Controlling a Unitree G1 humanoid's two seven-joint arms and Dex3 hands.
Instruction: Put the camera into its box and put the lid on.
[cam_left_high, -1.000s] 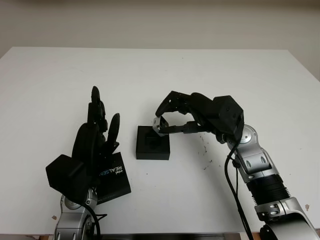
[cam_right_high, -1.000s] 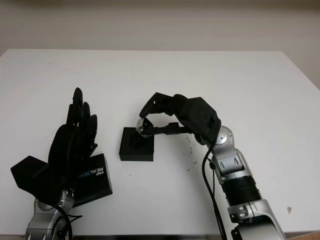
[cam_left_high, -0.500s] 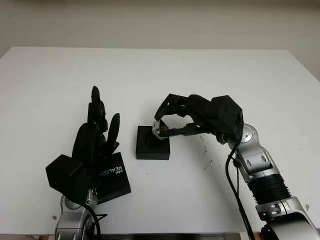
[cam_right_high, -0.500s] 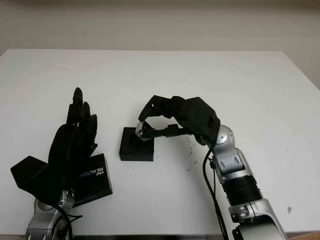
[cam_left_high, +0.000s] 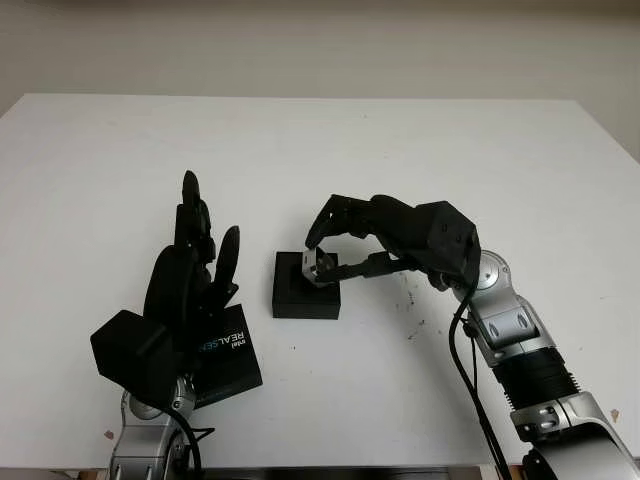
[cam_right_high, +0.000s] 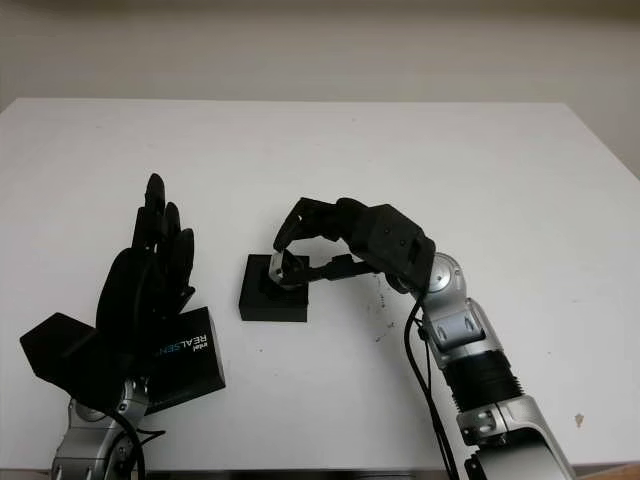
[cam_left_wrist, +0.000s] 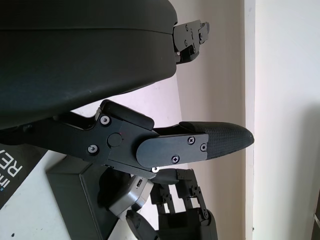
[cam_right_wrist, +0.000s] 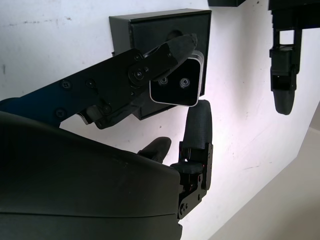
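The right hand (cam_left_high: 335, 250) grips the camera (cam_left_high: 318, 268) over the box (cam_left_high: 305, 287), seemingly just touching it.

Right hand (cam_left_high: 335, 255) gripping camera (cam_left_high: 318, 267), occupying space over box (cam_left_high: 305, 295); left hand (cam_left_high: 190, 275) standing over lid (cam_left_high: 228, 355).

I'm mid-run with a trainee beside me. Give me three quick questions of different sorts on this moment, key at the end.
1. True or false: the camera already lies flat inside the box.
2. Multiple choice: the lid printed REALSENSE lies (a) on the box, (b) on the table under the left robot hand, (c) in the right robot hand.
3. Fill in: the right robot hand holds the camera right above the ____.

Key:
1. False; it is held over the open box.
2. b
3. box
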